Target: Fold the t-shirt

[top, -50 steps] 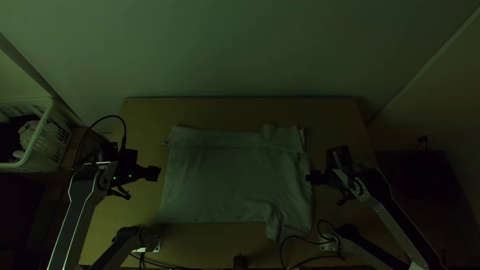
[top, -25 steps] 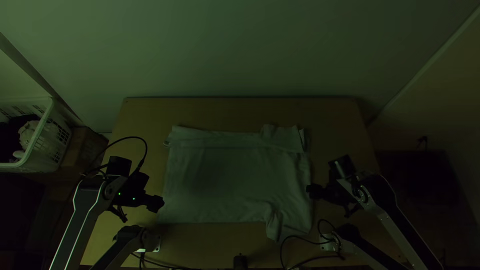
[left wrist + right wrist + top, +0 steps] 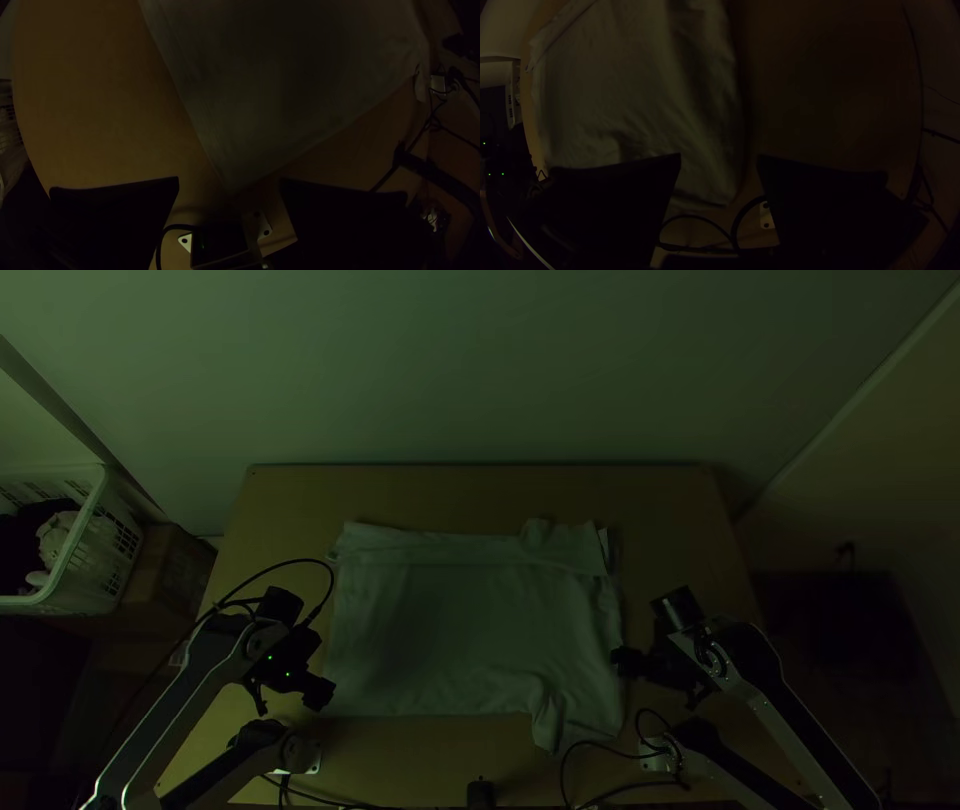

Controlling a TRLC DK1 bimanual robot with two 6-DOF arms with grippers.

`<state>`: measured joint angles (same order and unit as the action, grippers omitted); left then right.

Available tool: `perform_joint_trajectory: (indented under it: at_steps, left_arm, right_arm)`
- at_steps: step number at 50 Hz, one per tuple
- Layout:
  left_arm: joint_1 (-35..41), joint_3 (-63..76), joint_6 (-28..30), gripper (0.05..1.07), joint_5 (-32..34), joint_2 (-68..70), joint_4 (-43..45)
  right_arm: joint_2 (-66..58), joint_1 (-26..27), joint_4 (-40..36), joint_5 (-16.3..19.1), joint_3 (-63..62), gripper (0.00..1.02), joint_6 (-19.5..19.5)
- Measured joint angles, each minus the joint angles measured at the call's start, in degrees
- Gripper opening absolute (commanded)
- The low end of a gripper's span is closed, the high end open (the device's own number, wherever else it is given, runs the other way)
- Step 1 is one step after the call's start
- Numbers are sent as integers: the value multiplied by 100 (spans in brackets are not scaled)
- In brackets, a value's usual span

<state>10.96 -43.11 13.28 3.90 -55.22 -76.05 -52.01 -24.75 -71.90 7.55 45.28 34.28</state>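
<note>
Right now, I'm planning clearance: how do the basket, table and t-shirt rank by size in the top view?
Largest to smallest, as they look:
Table
T-shirt
Basket, cut off by the view's edge

no texts, labels, brands, numbers or signs are showing clearly enough to be read on anything here.

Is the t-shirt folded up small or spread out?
Spread out: the t-shirt lies wide across the table, though its far edge looks folded over.
</note>
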Motion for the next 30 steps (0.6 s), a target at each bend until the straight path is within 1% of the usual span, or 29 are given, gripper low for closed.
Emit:
perform_joint_trajectory:
  at_steps: [21, 23, 25, 30]
  left_arm:
    - [422, 0, -44, 101, -162, -1266, 201]
    - [459, 0, -63, 100, -212, -1414, 229]
    - [494, 0, -83, 97, -271, -1558, 232]
    - [570, 0, -85, 97, -343, -1899, 245]
  right_arm:
    - [-275, 2, 15, 48, -26, 70, -48]
    - [-326, 2, 24, 48, -26, 70, -66]
    - [-372, 2, 26, 66, -26, 70, -72]
    - [-533, 4, 31, 90, -24, 70, -138]
